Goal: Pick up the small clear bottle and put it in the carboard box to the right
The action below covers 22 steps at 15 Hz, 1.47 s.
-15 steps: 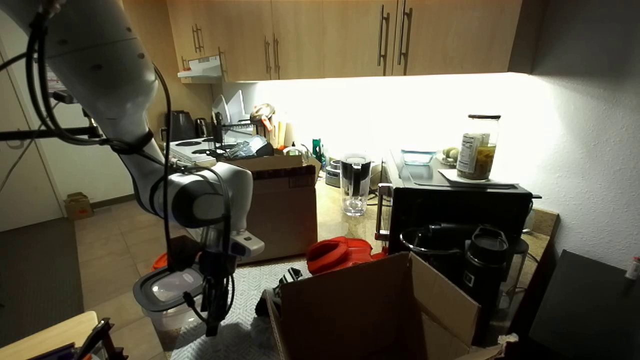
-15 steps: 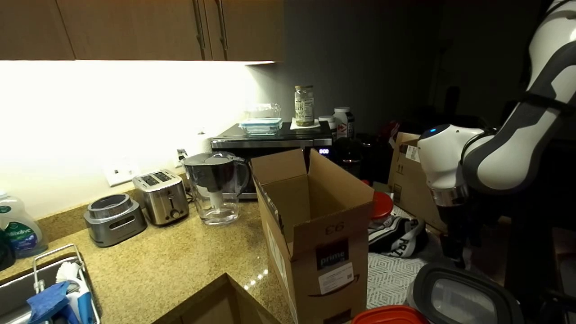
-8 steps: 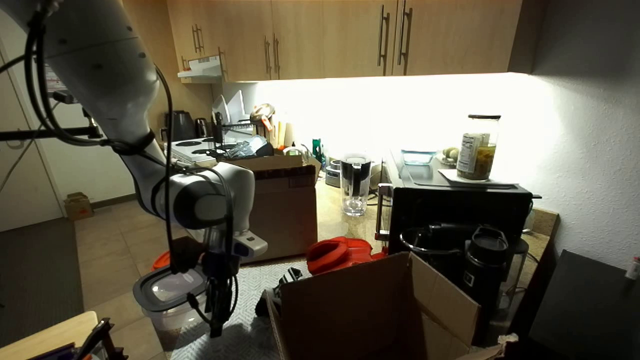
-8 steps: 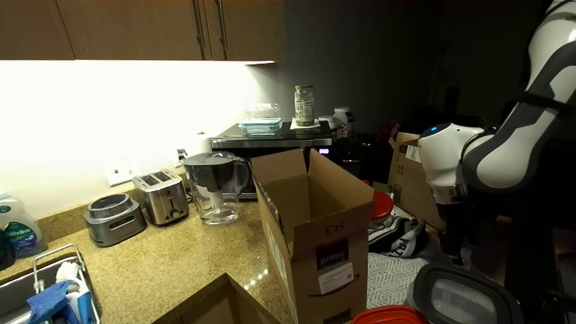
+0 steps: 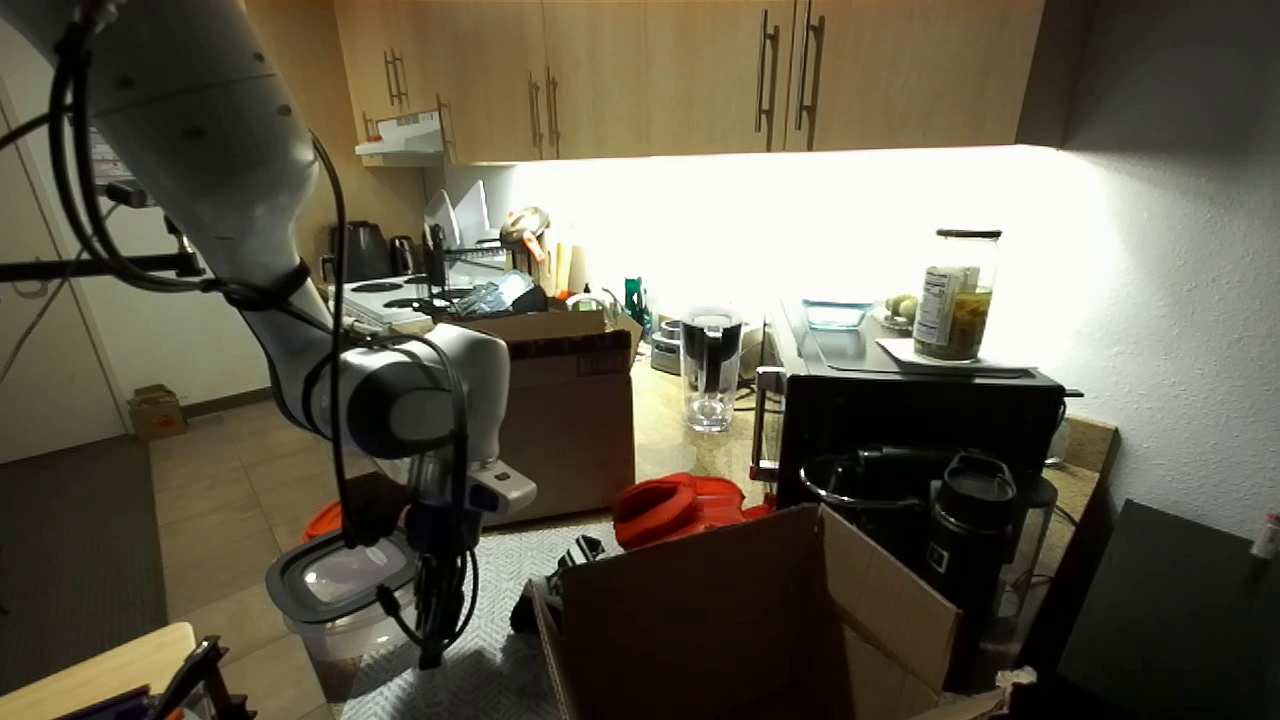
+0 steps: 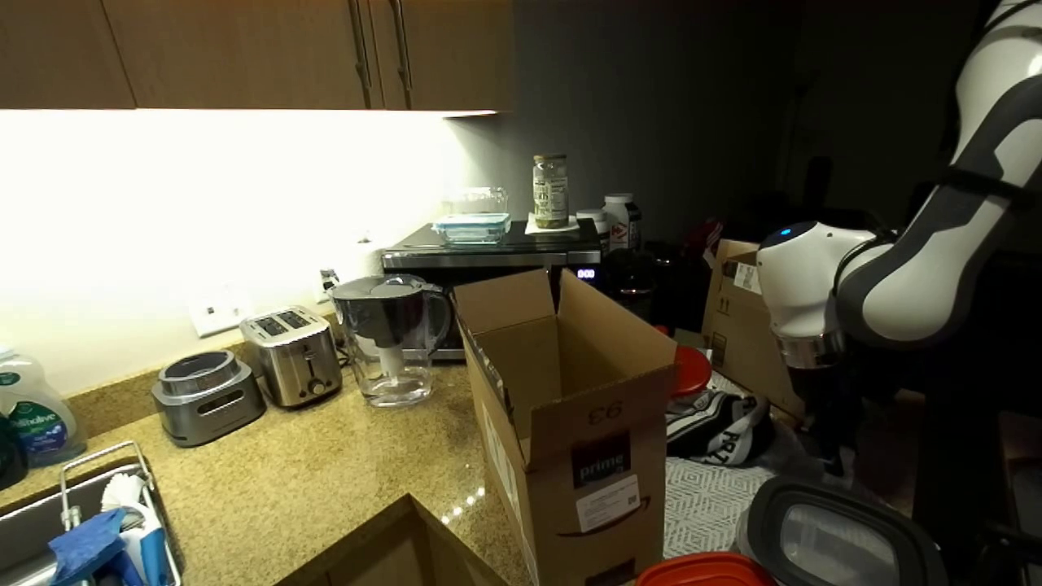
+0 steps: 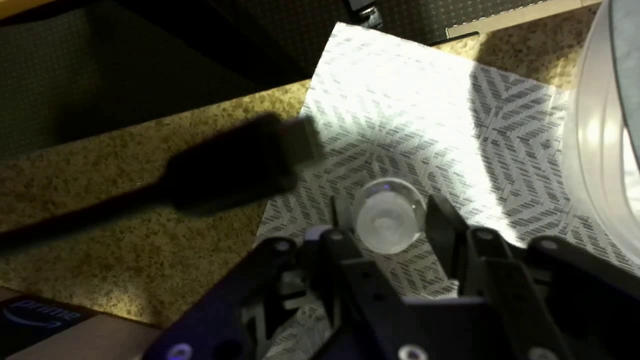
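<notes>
Wood cabinets (image 5: pixel 690 80), brightly lit wall (image 6: pixel 163 203), speckled counter (image 6: pixel 342 464), tiled floor (image 5: pixel 215 500), perhaps dark carpet (image 5: pixel 80 550)

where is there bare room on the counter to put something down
Widest: the granite counter bordered by the sink, toaster, water pitcher and tall cardboard box. A smaller strip lies between the patterned mat and prime-printed box, behind a dangling cable. Crowded: around the mat, with the gripper, small clear bottle and gray-lidded container.
</notes>
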Available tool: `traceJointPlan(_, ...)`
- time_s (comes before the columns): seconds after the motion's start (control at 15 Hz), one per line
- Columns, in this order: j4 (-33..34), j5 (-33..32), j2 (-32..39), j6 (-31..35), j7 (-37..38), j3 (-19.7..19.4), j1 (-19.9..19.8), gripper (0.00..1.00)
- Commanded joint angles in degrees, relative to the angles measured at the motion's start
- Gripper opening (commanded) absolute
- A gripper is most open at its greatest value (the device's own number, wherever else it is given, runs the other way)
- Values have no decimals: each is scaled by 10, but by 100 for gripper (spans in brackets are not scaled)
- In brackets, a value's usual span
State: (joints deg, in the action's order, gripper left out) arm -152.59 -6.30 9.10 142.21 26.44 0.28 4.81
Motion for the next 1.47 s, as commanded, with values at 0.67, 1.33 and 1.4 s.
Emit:
traceJointPlan(0.67,15,56,-46,-18,-31,5,-6,9)
traceJointPlan(1.33,130,91,-131,-144,-61,0,-26,9)
traceJointPlan(1.4,142,86,-133,-152,-59,-1,-29,9)
